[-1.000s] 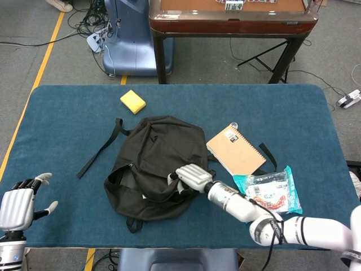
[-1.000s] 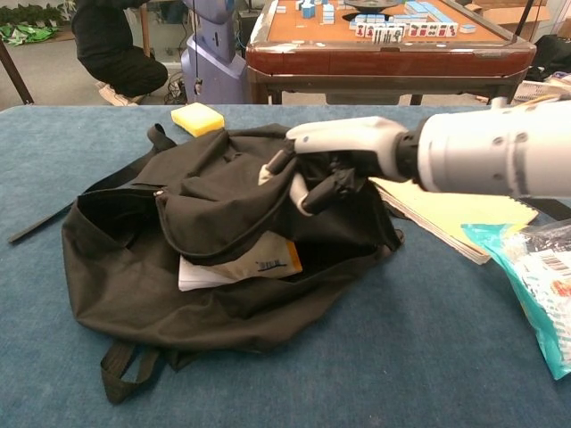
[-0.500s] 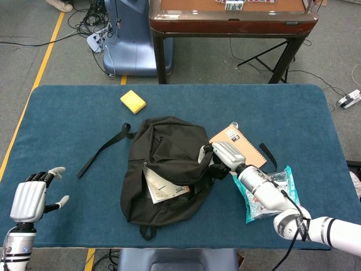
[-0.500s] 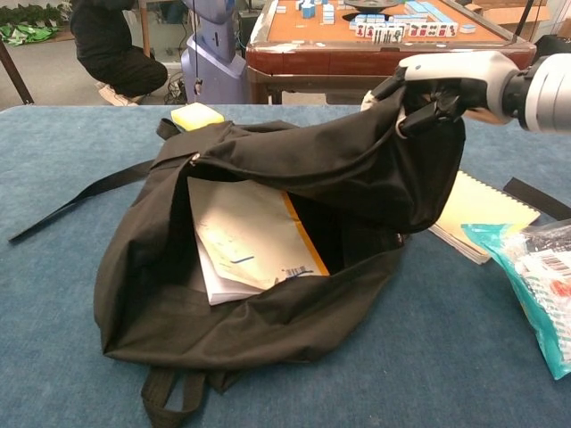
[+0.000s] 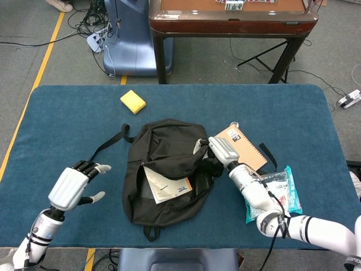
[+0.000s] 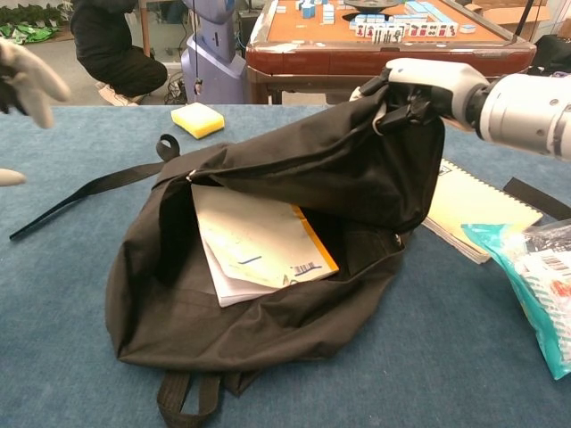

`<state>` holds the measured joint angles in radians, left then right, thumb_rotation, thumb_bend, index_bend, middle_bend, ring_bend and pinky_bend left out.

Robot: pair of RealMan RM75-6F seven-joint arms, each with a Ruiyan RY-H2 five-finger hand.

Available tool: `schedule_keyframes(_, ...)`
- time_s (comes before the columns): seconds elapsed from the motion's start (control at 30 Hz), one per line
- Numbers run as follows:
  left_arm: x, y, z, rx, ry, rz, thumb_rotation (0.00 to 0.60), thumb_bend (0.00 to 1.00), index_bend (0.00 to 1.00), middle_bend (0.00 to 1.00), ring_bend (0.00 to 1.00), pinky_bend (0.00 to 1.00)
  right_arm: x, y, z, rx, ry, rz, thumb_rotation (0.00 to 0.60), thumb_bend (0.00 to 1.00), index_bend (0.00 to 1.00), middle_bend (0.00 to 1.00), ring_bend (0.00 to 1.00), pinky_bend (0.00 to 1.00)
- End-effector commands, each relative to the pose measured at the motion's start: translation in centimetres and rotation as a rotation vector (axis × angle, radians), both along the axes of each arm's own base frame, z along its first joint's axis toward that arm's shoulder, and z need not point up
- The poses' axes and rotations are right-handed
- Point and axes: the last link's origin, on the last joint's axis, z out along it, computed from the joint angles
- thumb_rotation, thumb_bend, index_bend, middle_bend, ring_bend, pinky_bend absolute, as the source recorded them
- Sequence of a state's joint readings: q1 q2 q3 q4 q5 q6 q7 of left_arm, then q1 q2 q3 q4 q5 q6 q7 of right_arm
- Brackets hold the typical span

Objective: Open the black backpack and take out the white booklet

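Chest view: right hand grips black backpack flap, opened; white booklet exposed, not removed; left hand empty, fingers spread

Yellow sponge on blue table cover, far left. Brown spiral notebook right of centre, lying flat. Teal plastic packet near right, just beside notebook's near corner. Beyond table: wooden mahjong table with tiles on top, blue machine base to its left, cables on grey floor. Person in black crouching far left in chest view.
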<state>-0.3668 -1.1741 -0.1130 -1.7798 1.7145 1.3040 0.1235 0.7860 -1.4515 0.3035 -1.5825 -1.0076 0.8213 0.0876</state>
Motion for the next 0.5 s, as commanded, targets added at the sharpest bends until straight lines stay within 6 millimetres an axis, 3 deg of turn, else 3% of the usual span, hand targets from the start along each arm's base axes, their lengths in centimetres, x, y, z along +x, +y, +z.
schedule_keyframes(0.03, 1.3, 0.6, -1.9, -0.069, -0.016, -0.096, 0.600, 0.16, 0.39, 0.45, 0.36, 0.34, 0.5, -0.2, -0.4, -0.034, -0.021, -0.022, 0.600, 0.89, 0.66, 0.42, 0.33, 0.34)
schedule_keyframes(0.5, 2.6, 1.2, -9.2, -0.263, 0.042, -0.206, 0.600, 0.16, 0.40, 0.45, 0.36, 0.34, 0.9, -0.4, -2.0, -0.110, -0.059, -0.100, 0.600, 0.89, 0.62, 0.39, 0.31, 0.34)
